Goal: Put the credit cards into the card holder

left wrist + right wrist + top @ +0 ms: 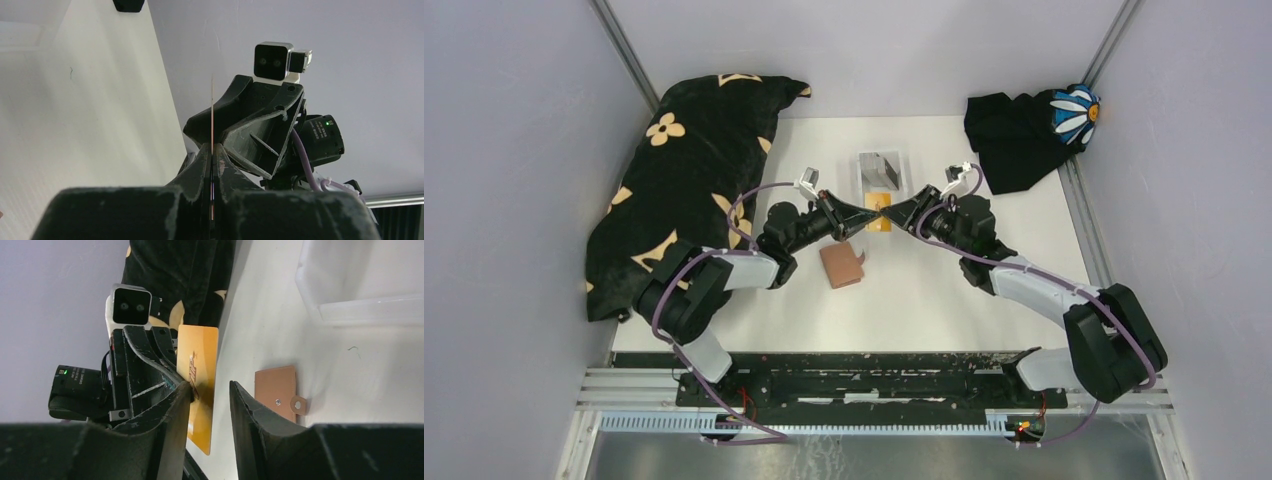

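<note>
You are early in the job, as far as the views show: no card sits in the brown wallet (pixel 841 265), which lies flat on the counter (pixel 944 290) near the left arm (pixel 724 270) and looks folded shut, its snap tab sticking out at one side. One gold card (pixel 199 360) is up in the air between the two arms, above the stretch of counter between the wallet and the white tray (pixel 360 307). The left arm's jaws are pressed together on that card, pinching it by the middle of one long side so that it stands out edge-on from them. The right arm (pixel 1024 280) faces it with its jaws spread, one on either side of the card's near part and not gripping it (this reads as a hand-over or a regrip about to happen). At least one dark grey card (pixel 880 167) waits in the tray. So every card is left to do, and the wallet probably has to be opened first. The counter is plain white, boxed in by pale grey walls (pixel 514 150), with a metal rail (pixel 874 385) along the near edge. A black flower-print cloth (pixel 694 170) is heaped along the left side, and a black cloth with a daisy (pixel 1014 135) lies in the far right corner.
</note>
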`<state>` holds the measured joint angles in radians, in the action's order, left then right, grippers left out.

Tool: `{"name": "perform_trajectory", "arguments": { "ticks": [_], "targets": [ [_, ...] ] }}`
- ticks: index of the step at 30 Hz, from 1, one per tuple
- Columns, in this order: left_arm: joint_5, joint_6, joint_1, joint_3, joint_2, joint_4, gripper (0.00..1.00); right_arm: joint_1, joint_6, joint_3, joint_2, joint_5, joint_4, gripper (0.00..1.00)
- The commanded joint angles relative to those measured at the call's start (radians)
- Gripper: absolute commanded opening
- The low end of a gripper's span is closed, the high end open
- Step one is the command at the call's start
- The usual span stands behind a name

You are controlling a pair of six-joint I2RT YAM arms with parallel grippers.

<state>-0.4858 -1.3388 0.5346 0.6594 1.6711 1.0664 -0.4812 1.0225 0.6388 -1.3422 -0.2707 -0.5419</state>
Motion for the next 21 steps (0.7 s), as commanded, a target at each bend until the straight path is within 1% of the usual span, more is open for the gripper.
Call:
{"name": "perform_trajectory", "arguments": {
  "ticks": [1, 5, 11, 12, 15, 21],
  "targets": [
    [-0.028, -0.043, 0.001, 0.029, 0.017, 0.100, 0.03, 0.005, 0.051, -0.007, -0.019, -0.063, -0.127, 0.39],
    [-0.027, -0.055, 0.002, 0.032, 0.030, 0.115, 0.03, 0.004, 0.067, -0.019, -0.020, -0.072, -0.146, 0.28],
    [-0.004, -0.056, -0.004, 0.019, 0.032, 0.114, 0.03, 0.004, 0.068, -0.022, 0.000, -0.074, -0.131, 0.01],
    [0.002, -0.058, -0.009, 0.013, 0.031, 0.112, 0.05, 0.004, 0.067, -0.022, 0.002, -0.074, -0.128, 0.01],
    [0.028, -0.059, -0.028, -0.005, 0.022, 0.092, 0.15, 0.004, 0.061, -0.016, 0.008, -0.074, -0.117, 0.01],
    [0.070, -0.049, -0.069, -0.047, -0.001, 0.044, 0.32, 0.005, 0.033, 0.003, 0.006, -0.079, -0.081, 0.01]
  ]
}}
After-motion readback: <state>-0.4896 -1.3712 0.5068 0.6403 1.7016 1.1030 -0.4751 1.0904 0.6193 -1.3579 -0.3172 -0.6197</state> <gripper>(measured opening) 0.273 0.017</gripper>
